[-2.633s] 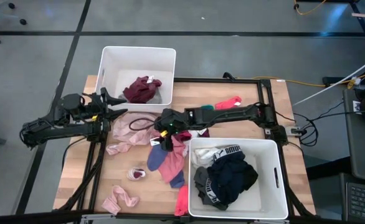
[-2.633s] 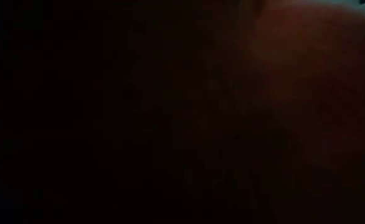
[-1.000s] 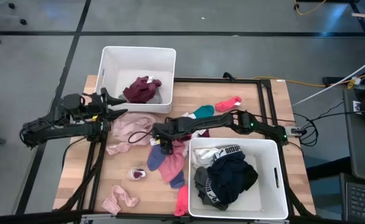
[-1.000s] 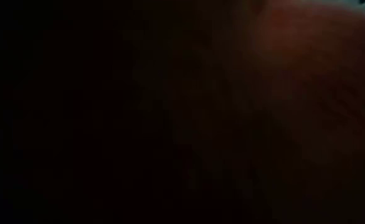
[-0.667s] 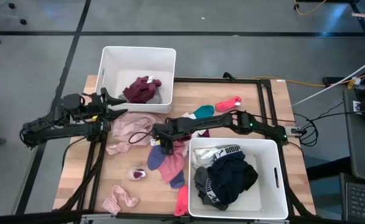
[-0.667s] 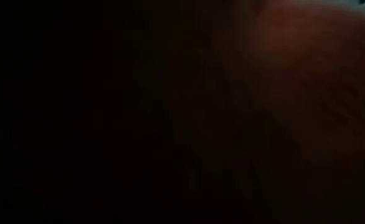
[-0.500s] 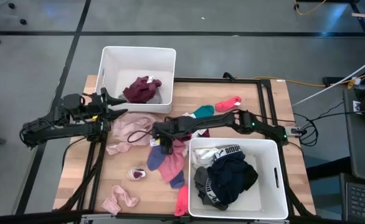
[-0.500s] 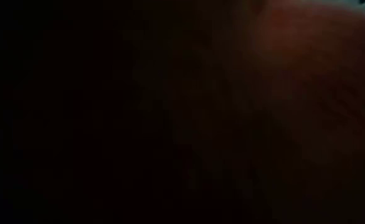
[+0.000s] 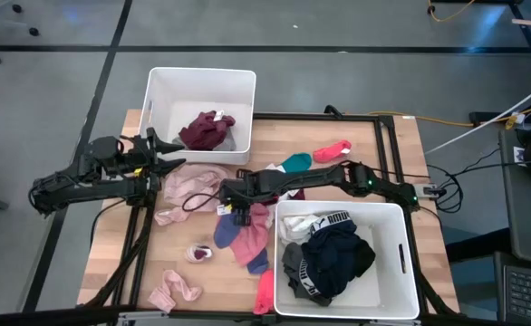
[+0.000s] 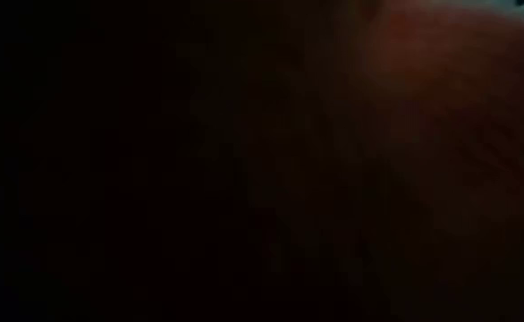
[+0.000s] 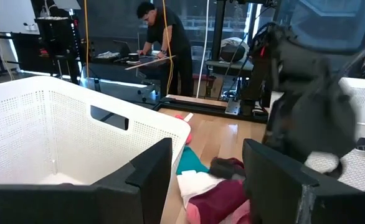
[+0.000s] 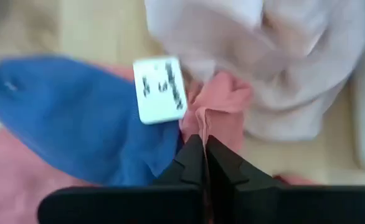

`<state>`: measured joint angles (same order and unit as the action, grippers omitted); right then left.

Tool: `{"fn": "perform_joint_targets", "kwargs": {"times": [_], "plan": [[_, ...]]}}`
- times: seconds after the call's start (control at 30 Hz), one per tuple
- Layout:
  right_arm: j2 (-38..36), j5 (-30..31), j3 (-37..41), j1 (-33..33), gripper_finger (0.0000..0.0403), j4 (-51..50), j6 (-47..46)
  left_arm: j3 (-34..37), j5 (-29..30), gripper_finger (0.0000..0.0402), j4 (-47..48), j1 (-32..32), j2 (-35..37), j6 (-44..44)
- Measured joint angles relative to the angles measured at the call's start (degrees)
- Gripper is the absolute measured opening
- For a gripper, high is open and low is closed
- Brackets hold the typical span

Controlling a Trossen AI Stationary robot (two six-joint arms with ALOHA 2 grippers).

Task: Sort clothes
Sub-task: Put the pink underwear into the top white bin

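The clothes lie heaped mid-table: a pale pink garment (image 9: pixel 193 186), a blue sock (image 9: pixel 226 230) and a salmon-pink garment (image 9: pixel 250 241). My right gripper (image 9: pixel 239 215) reaches in from the right, slanting down over the heap, and is shut (image 12: pixel 204 149) on salmon-pink cloth beside a white label (image 12: pixel 161 90) and the blue sock (image 12: pixel 76 118). My left gripper (image 9: pixel 177 154) waits open and level at the table's left, by the far bin. The low view is dark. My right gripper pinches a raised fold of the salmon-pink garment (image 12: pixel 212 115) between its two fingers, coming from above and slanting down. The fold stands up between the fingertips while the rest of the garment lies on the heap, slack.
A white bin (image 9: pixel 157 91) at the far left holds a maroon garment (image 9: pixel 207 129). A white bin (image 9: pixel 338 206) at the near right holds black, grey and white clothes. A red sock (image 9: pixel 331 149) and a teal one (image 9: pixel 294 163) lie beyond the right arm; pink socks (image 9: pixel 175 290) lie near the front edge.
My right gripper has stayed over the middle of the heap, coming down; the clothes around it have barely shifted.
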<state>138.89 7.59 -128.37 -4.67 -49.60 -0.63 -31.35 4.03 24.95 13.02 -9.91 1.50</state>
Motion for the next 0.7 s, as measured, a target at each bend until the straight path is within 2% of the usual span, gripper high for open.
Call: {"fn": "perform_joint_targets", "kwargs": {"times": [0.13, 0.3, 0.7], "plan": [[-0.1, 3.2, -6.8, -1.2, 0.0012, -3.6, 2.4, 0.0, 0.0, 0.0186, 0.0, 0.0, 0.0, 0.0], [-6.3, 6.8, -5.2, -1.4, 0.0005, -0.8, 5.6, 0.0, 0.0, 0.0186, 0.0, 0.0, 0.0, 0.0], [-15.1, 18.5, -6.6, -1.3, 0.0005, 6.0, 14.6, 0.0, 0.0, 0.0186, 0.1, 0.0, 0.0, 0.0]]}}
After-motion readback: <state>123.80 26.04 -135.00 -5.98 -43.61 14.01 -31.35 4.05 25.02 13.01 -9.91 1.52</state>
